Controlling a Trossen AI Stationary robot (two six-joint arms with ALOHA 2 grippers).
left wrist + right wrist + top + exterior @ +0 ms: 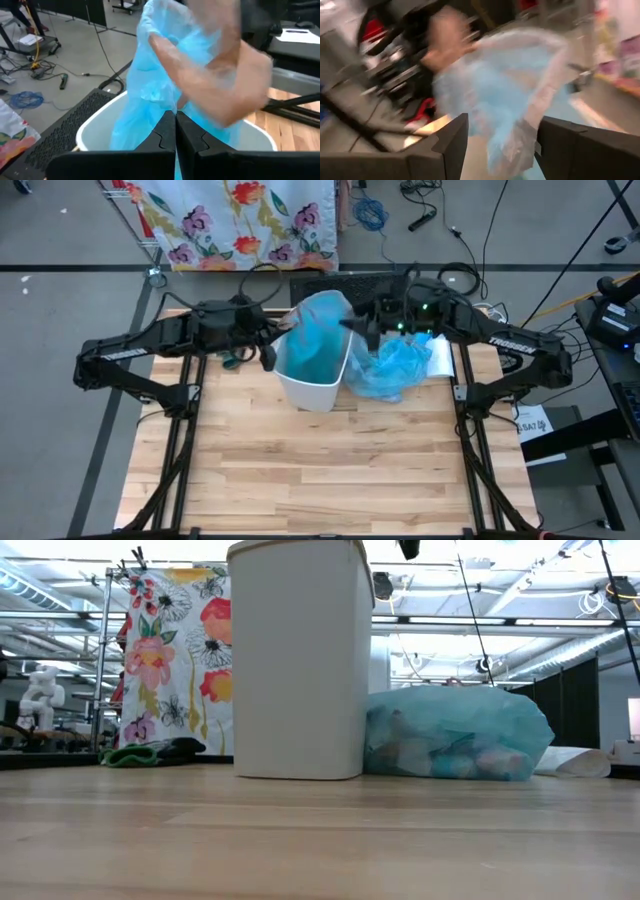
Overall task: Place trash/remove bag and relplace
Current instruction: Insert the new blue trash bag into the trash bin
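A white bin (312, 385) (300, 660) stands at the table's far middle. A light-blue bag (318, 330) (165, 65) sits in it, and its upper part rises above the rim. My left gripper (268, 352) (175, 120) is shut at the bin's left rim, on the bag. My right gripper (360, 328) (502, 135) is open above the bin's right rim, with the bag's film (515, 140) between its fingers; whether they touch it I cannot tell. A full blue bag (395, 370) (455, 735) lies against the bin's right side, and trash (450, 755) shows through it. My left gripper pinches the blue bag's film (172, 107) between its two shut fingers, near the bin's left rim. The fingers come nearly level from the table's left. The bag rises slack above the hold and hangs into the bin; one layer or several I cannot tell.
A green object (235, 360) (140, 752) lies left of the bin and a white sheet (440, 355) (575, 762) right of the full bag. Bare wood (320, 470) fills the near half.
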